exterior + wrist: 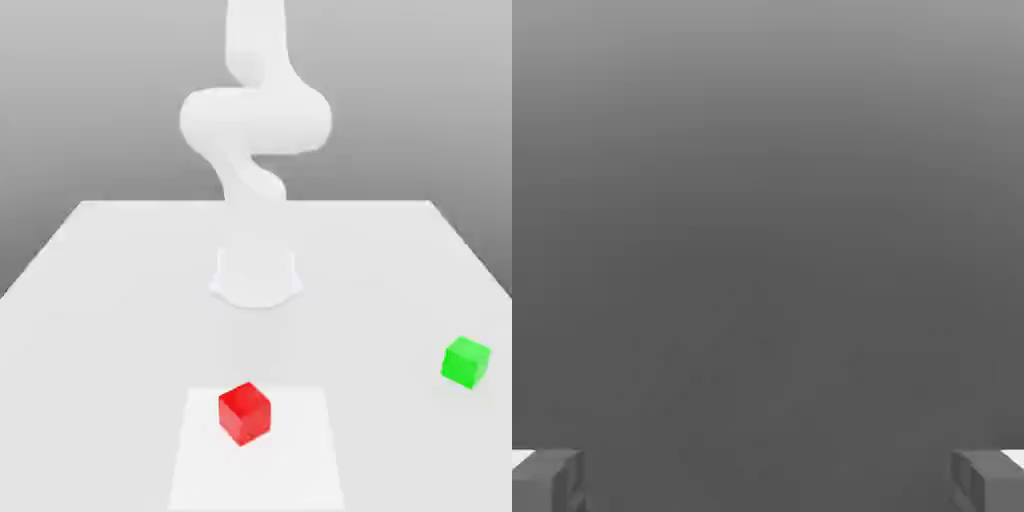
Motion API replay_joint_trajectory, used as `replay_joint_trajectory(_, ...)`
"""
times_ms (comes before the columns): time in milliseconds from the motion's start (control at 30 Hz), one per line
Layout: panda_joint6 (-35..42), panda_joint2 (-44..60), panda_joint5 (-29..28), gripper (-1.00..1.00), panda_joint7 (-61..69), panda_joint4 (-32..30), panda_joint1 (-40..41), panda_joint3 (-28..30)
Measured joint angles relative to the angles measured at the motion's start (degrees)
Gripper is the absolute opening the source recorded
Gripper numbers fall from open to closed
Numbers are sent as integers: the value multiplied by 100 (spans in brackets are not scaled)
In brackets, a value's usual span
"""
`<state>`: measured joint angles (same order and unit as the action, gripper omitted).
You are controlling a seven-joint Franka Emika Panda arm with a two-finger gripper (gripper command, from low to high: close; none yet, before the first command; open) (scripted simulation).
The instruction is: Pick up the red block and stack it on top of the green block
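1. The red block (pixel 245 413) is a small cube in a strong, even red, with straight edges and plain faces that carry no visible marking.
2. Its faces differ in shade, so the top and two sides read apart; it sits turned, with one upright edge toward the camera.
3. It lies on a white, flat patch (pixel 258 475) at the near part of the pale surface (pixel 120 330), in front of the arm's base (pixel 256 278).
4. The green block (pixel 466 362) is a cube too, bright green, its top lighter than its sides, and likewise turned at an angle.
5. It rests directly on the surface toward the exterior view's right, well apart from the red block and off the white patch.
6. The claw (pixel 768 482) has its two fingers spread wide apart, with nothing between them.
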<state>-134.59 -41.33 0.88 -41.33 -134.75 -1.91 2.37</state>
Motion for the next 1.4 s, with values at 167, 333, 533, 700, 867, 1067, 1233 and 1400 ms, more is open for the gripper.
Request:
replay_joint_trajectory(167, -654, 1074, 180, 0, 1036, -668, -425, 490)
replay_joint_trajectory(333, -1292, 2139, 320, 0, 2025, -1321, -757, 832)
replay_joint_trajectory(533, -2126, 3483, 262, 0, 3122, -2152, -872, 962)
replay_joint_trajectory(700, -2766, 4350, 69, 0, 3530, -2492, -830, 979)
replay_joint_trajectory(867, -3409, 5122, 598, 0, 3946, -2394, -615, 630)
replay_joint_trajectory(1067, -3739, 5526, 845, -100, 4120, -2346, -364, 318)
replay_joint_trajectory(1233, -3630, 5399, 756, -100, 4057, -2359, -438, 412)
replay_joint_trajectory(1400, -3025, 4662, 195, -100, 3655, -2463, -596, 707)
